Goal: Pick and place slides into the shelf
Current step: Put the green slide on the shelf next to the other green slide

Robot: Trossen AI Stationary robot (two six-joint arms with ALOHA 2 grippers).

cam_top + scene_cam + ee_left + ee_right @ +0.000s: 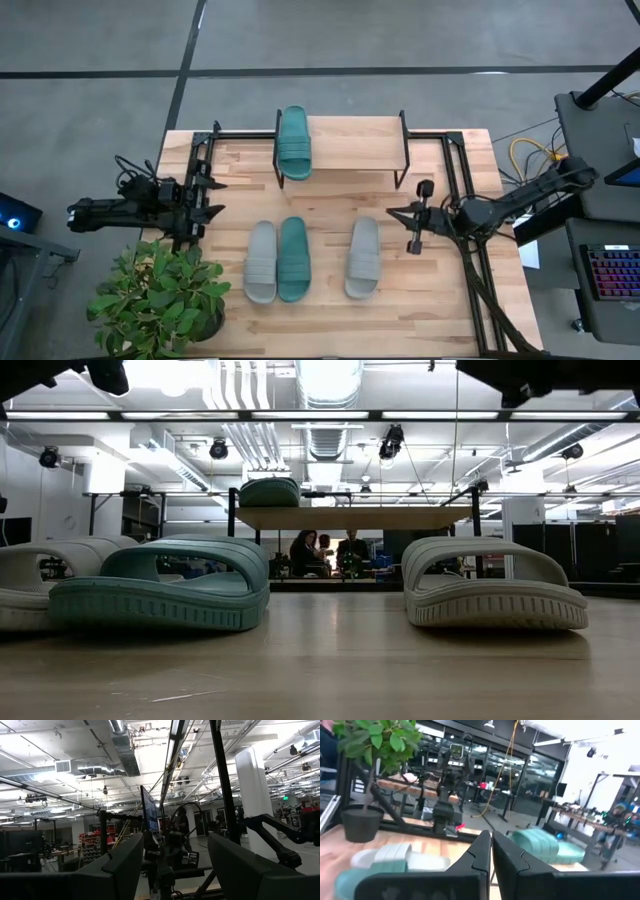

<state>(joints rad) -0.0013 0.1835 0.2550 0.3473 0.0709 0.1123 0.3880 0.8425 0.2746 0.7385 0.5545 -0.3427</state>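
Sideways, left tool (213, 196) wide, right tool (398, 212) narrow, flanking three slides (291, 259).

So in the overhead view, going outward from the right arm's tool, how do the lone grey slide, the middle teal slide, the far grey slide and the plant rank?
1. Lone grey slide, just beside the right tool.
2. Teal slide, mid-table.
3. Grey slide touching it, one step further left.
4. Plant, at the table's left front corner.
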